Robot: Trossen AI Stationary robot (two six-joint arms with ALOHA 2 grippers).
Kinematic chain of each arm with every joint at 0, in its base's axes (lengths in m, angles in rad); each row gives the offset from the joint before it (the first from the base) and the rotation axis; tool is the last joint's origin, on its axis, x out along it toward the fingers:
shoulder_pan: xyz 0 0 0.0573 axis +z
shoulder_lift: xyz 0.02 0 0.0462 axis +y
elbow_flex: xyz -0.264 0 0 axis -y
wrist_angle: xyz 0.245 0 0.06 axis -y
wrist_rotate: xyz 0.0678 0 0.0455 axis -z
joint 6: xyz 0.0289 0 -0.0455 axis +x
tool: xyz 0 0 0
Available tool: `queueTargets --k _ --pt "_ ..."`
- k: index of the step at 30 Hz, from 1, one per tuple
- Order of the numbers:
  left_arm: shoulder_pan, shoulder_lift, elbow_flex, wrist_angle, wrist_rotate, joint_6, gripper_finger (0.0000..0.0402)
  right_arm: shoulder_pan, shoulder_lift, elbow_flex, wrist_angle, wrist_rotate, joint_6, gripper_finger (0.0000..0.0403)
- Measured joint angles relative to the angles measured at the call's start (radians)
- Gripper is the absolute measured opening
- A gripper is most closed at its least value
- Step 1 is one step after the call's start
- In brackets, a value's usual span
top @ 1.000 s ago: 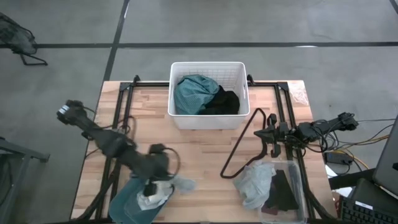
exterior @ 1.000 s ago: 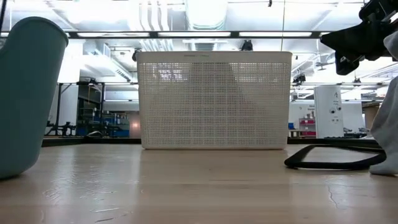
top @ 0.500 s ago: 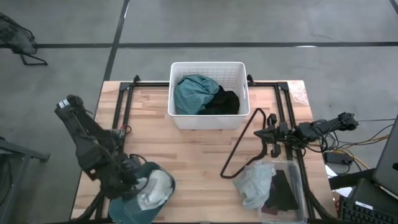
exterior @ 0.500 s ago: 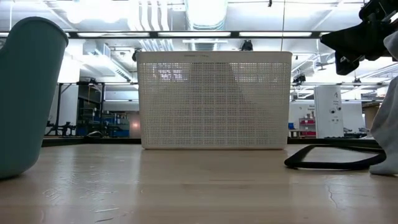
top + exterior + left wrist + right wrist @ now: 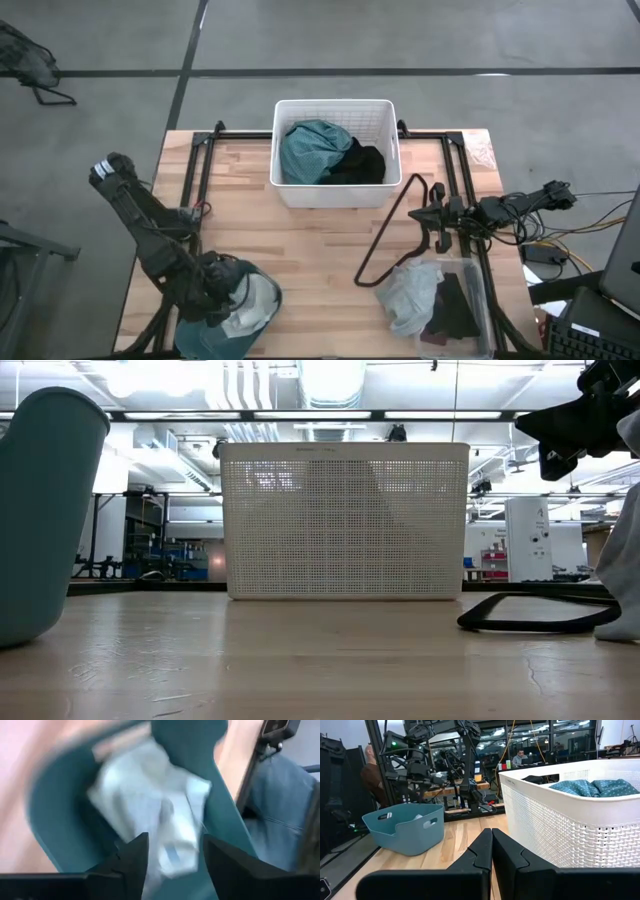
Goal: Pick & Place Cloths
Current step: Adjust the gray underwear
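Left jaws: my left gripper (image 5: 172, 857) hangs over the teal bin (image 5: 205, 335), fingers spread, nothing between them; the white cloth (image 5: 150, 815) lies below in the bin.
Right jaws: my right gripper (image 5: 491, 845) sits well right of the white basket (image 5: 335, 110), fingers pressed together, holding nothing I can see.
Cloth count in the basket: two that I can make out, one teal cloth (image 5: 312, 150) and one black cloth (image 5: 362, 165) touching it on its right.
Cloth count in the bin: one white cloth, plus a greyish fold beside it that may be part of the same piece; I cannot tell.
Cloth count right of the basket: one grey cloth (image 5: 410, 295) spilling over the clear tray (image 5: 480, 300), and dark cloths (image 5: 455, 310) inside it; how many, I cannot tell.
Other things: one black hanger (image 5: 385, 235) on the table (image 5: 310, 240) between basket and tray.
Hidden or cut off: the bin's near edge runs off the high view; the left wrist picture is smeared; in the low view the basket wall hides its contents.
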Motion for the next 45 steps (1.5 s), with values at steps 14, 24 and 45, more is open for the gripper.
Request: queueTargets --k 14,24,45 --pt "0.363 -0.06 -0.143 0.425 -0.254 0.852 0.0065 0.0 0.0 0.0 0.0 0.0 0.0 0.0008" --pt "0.711 -0.199 -0.257 0.799 0.207 1.32 0.0009 0.0 0.0 0.0 0.0 0.0 0.0 0.0008" --pt "0.777 -0.972 -0.751 0.886 0.27 1.295 0.0021 0.0 0.0 0.0 0.0 0.0 0.0 0.0008"
